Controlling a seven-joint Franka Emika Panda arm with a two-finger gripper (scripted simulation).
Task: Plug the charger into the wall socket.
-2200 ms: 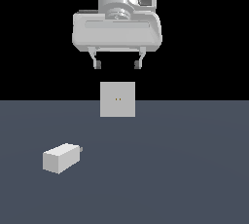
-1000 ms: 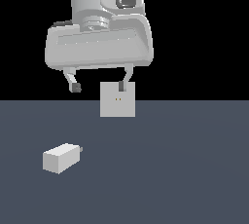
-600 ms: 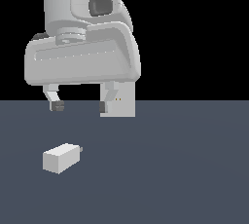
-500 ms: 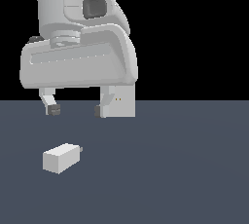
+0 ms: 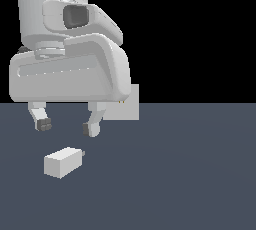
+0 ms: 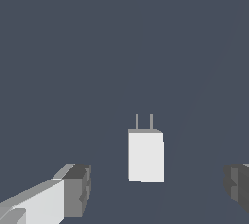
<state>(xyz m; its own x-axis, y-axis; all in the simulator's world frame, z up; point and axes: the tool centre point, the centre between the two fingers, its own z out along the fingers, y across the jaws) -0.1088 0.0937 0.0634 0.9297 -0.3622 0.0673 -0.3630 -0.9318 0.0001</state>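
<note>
Charger [image 5: 62, 162]: we see a small whitish block lying flat on the dark grey floor [image 5: 190, 174], toward the exterior view's left, touched by nothing.
Charger's long axis: in the exterior view it runs from the near left to the far right, along the floor, with one short end facing us.
Charger's prongs: in the wrist view we make out two thin grey prongs [image 6: 144, 121] side by side on one short end of the charger [image 6: 146, 155]; in the exterior view only a small grey stub shows at the far right end, pointing toward the wall socket's side of the scene.
Gripper [image 5: 67, 126]: we find it hanging above the floor, just above and slightly behind the charger, its large white body filling the upper left of the exterior view.
Fingers [image 5: 93, 126]: spread wide apart and holding nothing; in the wrist view the charger lies in the gap between the two dark pads [image 6: 78, 190], clear of both.
Wall socket [image 5: 126, 108]: an upright light-grey plate at the far edge of the floor, partly hidden behind the gripper's body; we can just see tiny yellowish marks near the covered edge.
Charger to socket: well apart.
</note>
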